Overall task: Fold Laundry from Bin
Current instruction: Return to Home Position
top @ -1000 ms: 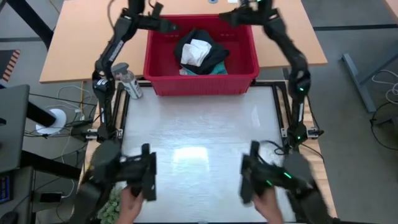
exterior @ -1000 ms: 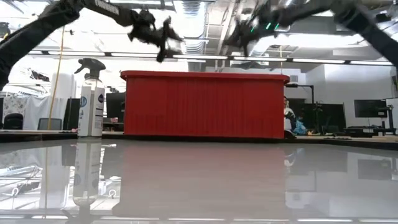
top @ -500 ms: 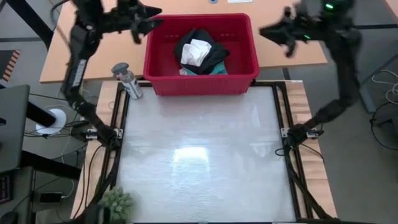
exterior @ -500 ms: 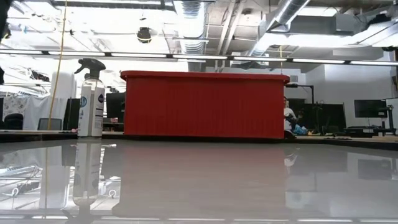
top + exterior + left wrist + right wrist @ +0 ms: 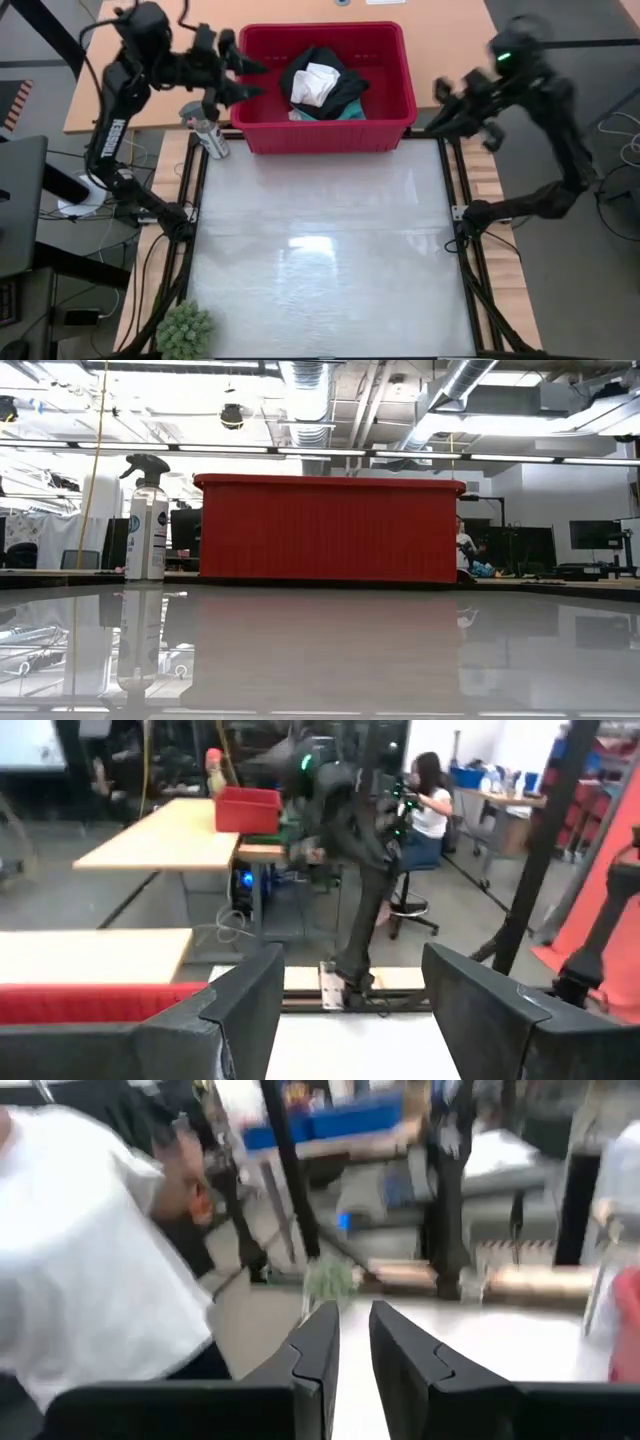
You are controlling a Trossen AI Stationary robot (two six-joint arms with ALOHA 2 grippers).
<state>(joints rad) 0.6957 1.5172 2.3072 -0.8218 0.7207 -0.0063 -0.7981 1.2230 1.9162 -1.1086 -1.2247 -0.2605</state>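
Now, high view: laundry (image 5: pixel 320 82) lies in the bin (image 5: pixel 325 135). The left gripper (image 5: pixel 245 80) and right gripper (image 5: pixel 440 108) flank it, drawn back since a moment ago.
Low view: no arms.
Wrist views: left jaws wide, right jaws narrowly parted; the arms are still moving.

My rig's left arm (image 5: pixel 108 120) and right arm (image 5: pixel 565 120) are slim, matte black, jointed links. A small green light (image 5: pixel 503 57) glows on the right one. The left gripper (image 5: pixel 256 80) and right gripper (image 5: pixel 442 108) each have two flat, dark, bevelled fingers (image 5: pixel 235 1015). Thin dark cables (image 5: pixel 150 265) trail from the bases.
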